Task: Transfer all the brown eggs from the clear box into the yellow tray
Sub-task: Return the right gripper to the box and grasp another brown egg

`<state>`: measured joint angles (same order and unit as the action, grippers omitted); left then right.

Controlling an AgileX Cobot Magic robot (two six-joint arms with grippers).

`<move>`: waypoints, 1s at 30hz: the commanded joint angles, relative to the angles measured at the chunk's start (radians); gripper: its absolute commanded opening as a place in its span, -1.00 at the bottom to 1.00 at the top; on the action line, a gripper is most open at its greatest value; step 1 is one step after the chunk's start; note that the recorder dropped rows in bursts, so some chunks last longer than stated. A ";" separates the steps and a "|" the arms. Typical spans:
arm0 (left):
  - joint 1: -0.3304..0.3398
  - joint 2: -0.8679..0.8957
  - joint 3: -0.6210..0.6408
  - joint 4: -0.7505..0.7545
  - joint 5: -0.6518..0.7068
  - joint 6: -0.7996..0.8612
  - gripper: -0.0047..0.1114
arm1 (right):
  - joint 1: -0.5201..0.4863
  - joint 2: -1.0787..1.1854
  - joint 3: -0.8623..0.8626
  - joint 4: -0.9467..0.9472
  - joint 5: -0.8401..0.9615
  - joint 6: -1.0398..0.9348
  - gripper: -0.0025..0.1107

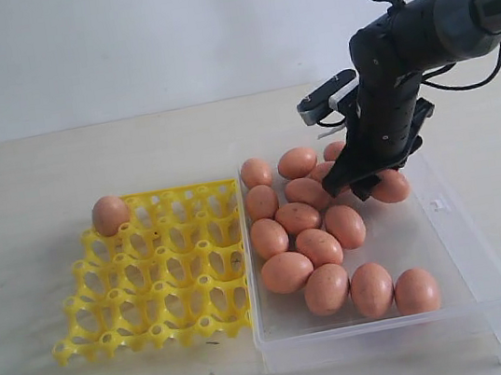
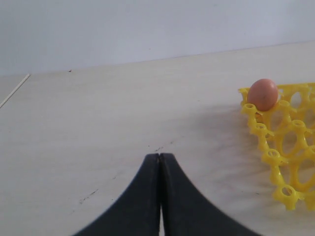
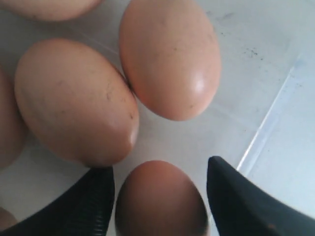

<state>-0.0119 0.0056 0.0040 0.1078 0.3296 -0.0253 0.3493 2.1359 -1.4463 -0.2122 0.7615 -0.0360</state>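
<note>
As right jaws straddle it, brown egg (image 3: 160,196), lengthwise along them

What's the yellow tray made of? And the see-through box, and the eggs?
The yellow tray looks like moulded plastic: even bright colour, thin slightly glossy ribs. The clear box seems hard transparent plastic; the table shows through its shiny walls. The brown eggs have mostly matte, faintly speckled shells, like real eggshell, though I can't be sure.

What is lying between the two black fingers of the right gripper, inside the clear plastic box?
One orange-brown oval egg lies between the right gripper's black fingers, which flank it; the right wrist view shows this.
</note>
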 commanded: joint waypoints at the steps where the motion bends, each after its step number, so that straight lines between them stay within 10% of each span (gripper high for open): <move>1: 0.001 -0.006 -0.004 -0.003 -0.010 -0.004 -0.92 | -0.005 0.013 -0.007 0.010 -0.002 0.003 -0.01; 17: 0.001 -0.006 -0.004 -0.003 -0.010 -0.004 -0.92 | -0.005 0.042 -0.007 0.077 -0.026 0.003 -0.03; 23: 0.001 -0.006 -0.004 -0.003 -0.010 -0.004 -0.92 | 0.000 0.035 -0.007 0.085 -0.009 -0.006 -0.91; 30: 0.001 -0.006 -0.004 -0.003 -0.010 -0.004 -0.92 | 0.000 -0.001 -0.007 0.100 -0.009 -0.008 -0.96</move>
<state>-0.0119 0.0056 0.0040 0.1078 0.3296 -0.0253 0.3493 2.1560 -1.4550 -0.1182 0.7466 -0.0339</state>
